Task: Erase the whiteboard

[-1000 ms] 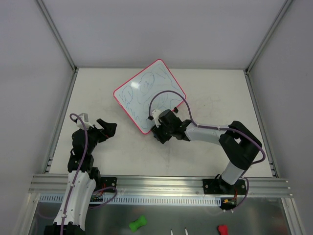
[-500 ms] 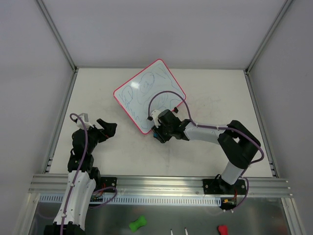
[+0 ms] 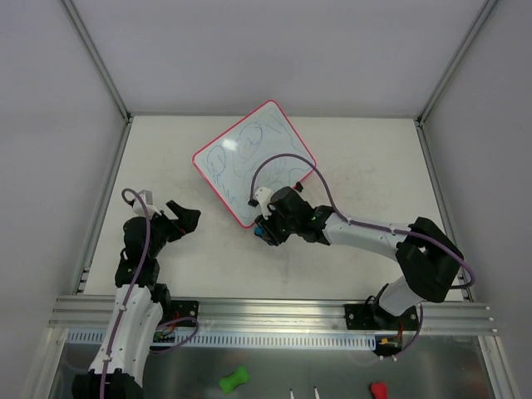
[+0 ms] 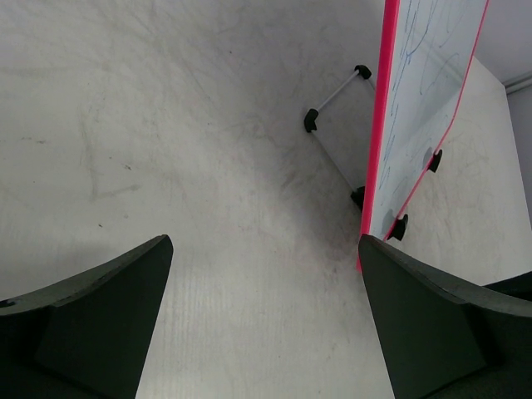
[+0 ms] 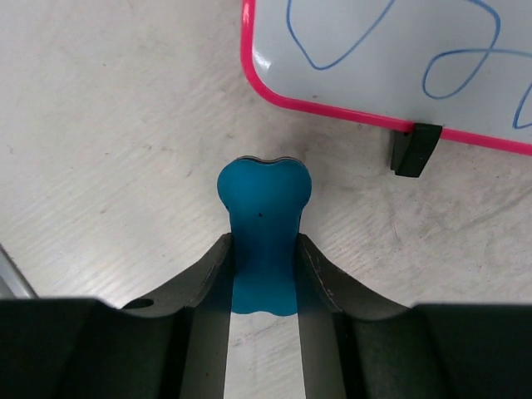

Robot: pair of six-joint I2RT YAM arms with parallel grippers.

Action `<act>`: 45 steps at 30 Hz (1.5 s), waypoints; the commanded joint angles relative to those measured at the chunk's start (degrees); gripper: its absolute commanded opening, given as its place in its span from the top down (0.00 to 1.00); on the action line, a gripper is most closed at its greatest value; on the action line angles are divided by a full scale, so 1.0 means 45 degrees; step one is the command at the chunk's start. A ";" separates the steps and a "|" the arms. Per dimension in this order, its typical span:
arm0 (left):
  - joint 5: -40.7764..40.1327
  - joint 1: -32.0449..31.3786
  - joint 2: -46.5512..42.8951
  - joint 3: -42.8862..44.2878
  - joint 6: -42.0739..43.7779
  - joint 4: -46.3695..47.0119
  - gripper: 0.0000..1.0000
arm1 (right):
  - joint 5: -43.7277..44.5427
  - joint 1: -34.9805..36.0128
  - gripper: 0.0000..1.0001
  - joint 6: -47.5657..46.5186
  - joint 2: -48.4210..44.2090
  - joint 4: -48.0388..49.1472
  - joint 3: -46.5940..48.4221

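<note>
Right gripper point(image 5: 264, 253) closed on a small blue bone-shaped eraser point(image 5: 264, 204), fingers pinching its narrow waist, one rounded end sticking out ahead. The eraser sits low over the pale table point(image 5: 100, 125), just short of the whiteboard point(image 3: 253, 158). The board's pink-red rounded corner and a black clip point(image 5: 413, 148) lie just beyond the eraser. The board sits mid-table, turned at an angle, covered in blue scribbles point(image 5: 322, 66); none look wiped yet. Left gripper point(image 4: 264, 258) wide open and empty, well off to the left, facing the board's edge. To do this step well, the eraser probably needs lifting over the frame, setting flat on the white surface, then overlapping strokes with even pressure, so the light board does not slide
</note>
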 commanded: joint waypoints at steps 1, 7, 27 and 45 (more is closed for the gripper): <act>0.0906 -0.0048 0.0632 0.0805 0.0155 0.0726 0.06 | -0.0482 0.0075 1.00 0.0372 -0.0697 -0.0066 0.0801; 0.1434 -0.0048 0.2448 0.1158 -0.0332 0.1624 0.16 | 0.0082 0.0076 0.99 0.0704 -0.0562 0.0129 0.2185; 0.1979 0.0692 0.5804 0.1998 -0.1601 0.7911 0.15 | 0.2504 -0.0002 1.00 -0.0271 0.3422 -0.0574 0.9940; 0.5302 0.2003 0.9714 0.4556 -0.3009 1.1744 0.38 | 0.2173 -0.0413 1.00 -0.0018 0.5395 -0.0594 1.2286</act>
